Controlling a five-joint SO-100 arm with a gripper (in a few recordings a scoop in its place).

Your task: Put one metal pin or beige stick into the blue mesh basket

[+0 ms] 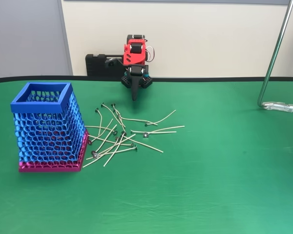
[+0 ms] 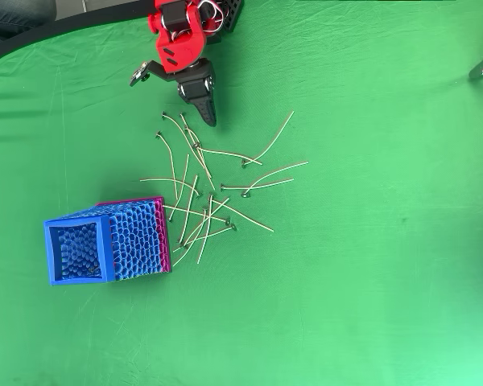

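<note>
Many beige sticks [image 1: 122, 139] lie scattered mid-tabletop beside the blue mesh basket [image 1: 49, 127] toward its left edge, within reach; the pincer [image 1: 135, 95], tips together and empty, points down near the far edge.

Red arm [image 1: 135, 52], black tapered pincer [image 1: 134, 92], thin wires at top.

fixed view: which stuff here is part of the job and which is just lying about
Job: beige sticks scattered on the cloth, blue mesh basket standing left of them, gripper behind the pile.

Lying about: metal pole and its clamp at the right, green cloth.
</note>
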